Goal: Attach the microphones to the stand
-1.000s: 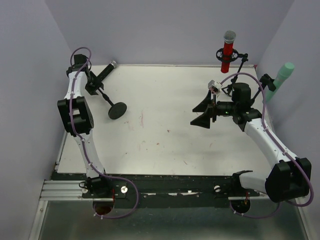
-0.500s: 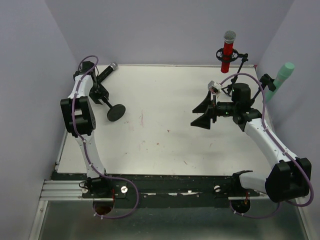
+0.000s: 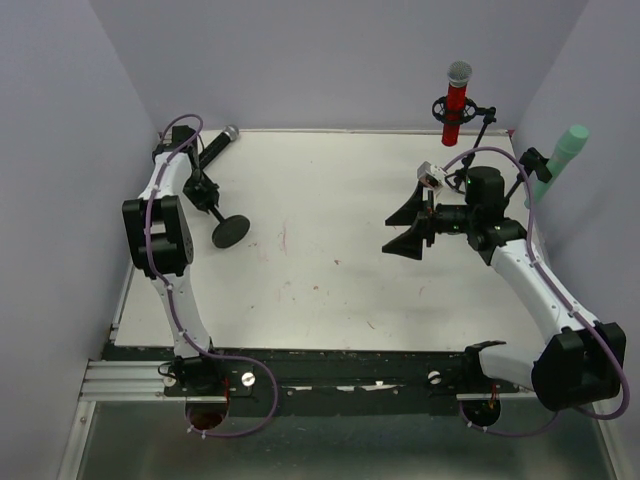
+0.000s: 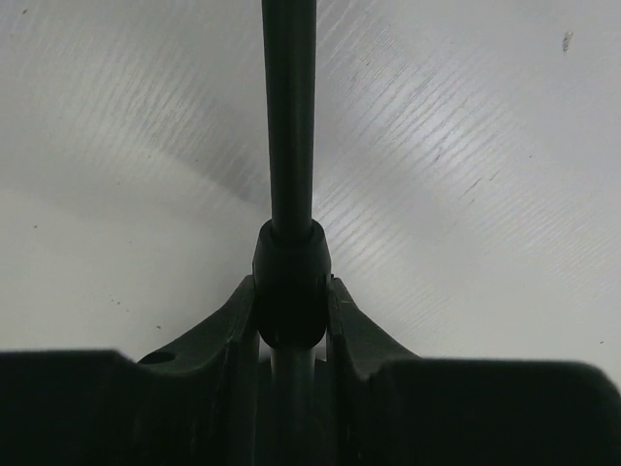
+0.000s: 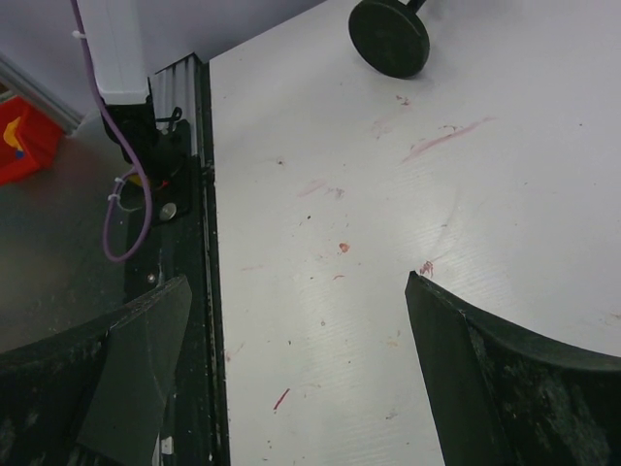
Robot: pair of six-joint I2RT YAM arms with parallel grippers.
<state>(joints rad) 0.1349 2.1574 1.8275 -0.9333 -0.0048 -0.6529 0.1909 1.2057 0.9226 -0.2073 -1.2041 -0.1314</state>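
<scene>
The black microphone (image 3: 216, 144) with a silver mesh head lies slanted at the back left, on top of a small black stand (image 3: 230, 230) with a round base. My left gripper (image 3: 196, 182) is shut on that stand's pole (image 4: 288, 116), at its thick joint (image 4: 289, 282). The stand leans, its base on the table (image 3: 330, 270). The red microphone (image 3: 456, 98) stands upright in a clip at the back right. The mint-green microphone (image 3: 560, 160) sits in a clip at the right wall. My right gripper (image 3: 404, 226) is wide open and empty above the table's middle right.
The stand's round base (image 5: 388, 37) shows at the top of the right wrist view. The table's near edge has a black rail (image 5: 184, 243) with a purple cable (image 5: 121, 209). Boom arms (image 3: 487, 118) hold the red and green microphones at the back right.
My left arm has moved slightly nearer with the stand's pole in its grip. The stand's base has slid slightly left and nearer. The right arm has barely moved.
</scene>
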